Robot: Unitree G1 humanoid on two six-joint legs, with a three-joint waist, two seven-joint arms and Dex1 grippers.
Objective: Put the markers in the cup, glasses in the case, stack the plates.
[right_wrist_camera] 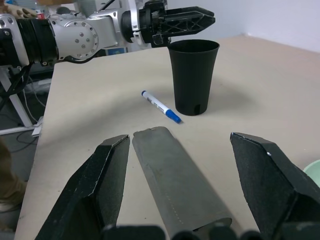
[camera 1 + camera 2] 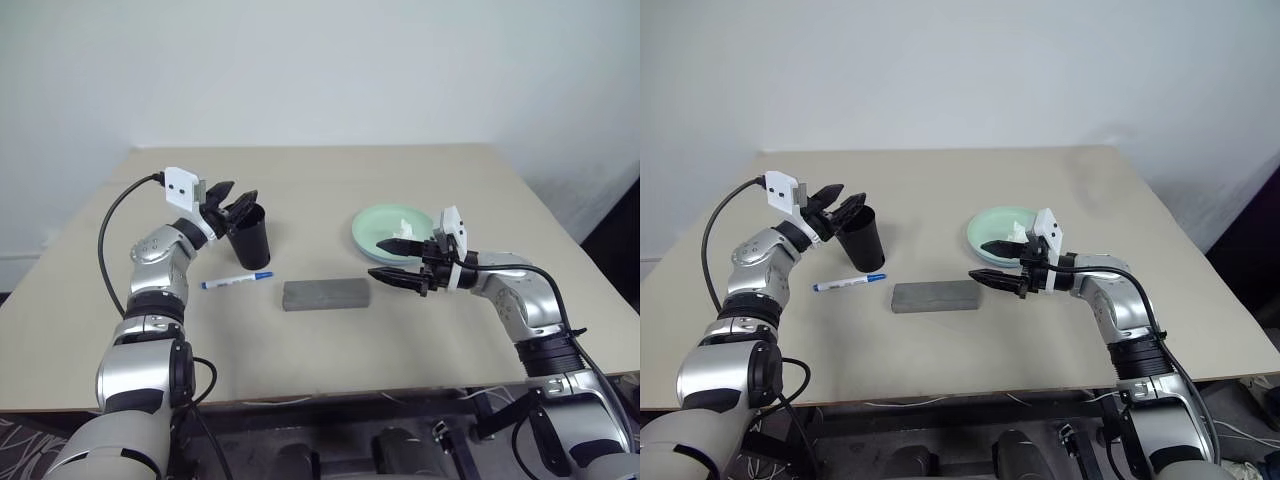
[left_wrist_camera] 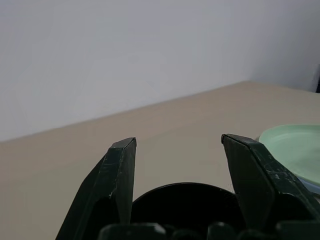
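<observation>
My left gripper (image 2: 238, 200) is open and hovers just over the rim of the black cup (image 2: 250, 236), which stands upright on the table. A white marker (image 2: 237, 280) with a blue cap lies flat in front of the cup. The grey case (image 2: 325, 294) lies closed at the table's middle. The mint green plate (image 2: 375, 226) rests on a light blue plate (image 2: 372, 257), whose rim peeks out beneath. My right gripper (image 2: 405, 262) is open and empty, level, between the plates and the case. The glasses are out of view.
A small white lumpy object (image 2: 403, 226) lies in the green plate. The beige table (image 2: 330, 180) has bare room behind and in front of the objects. A black cable loops from my left wrist.
</observation>
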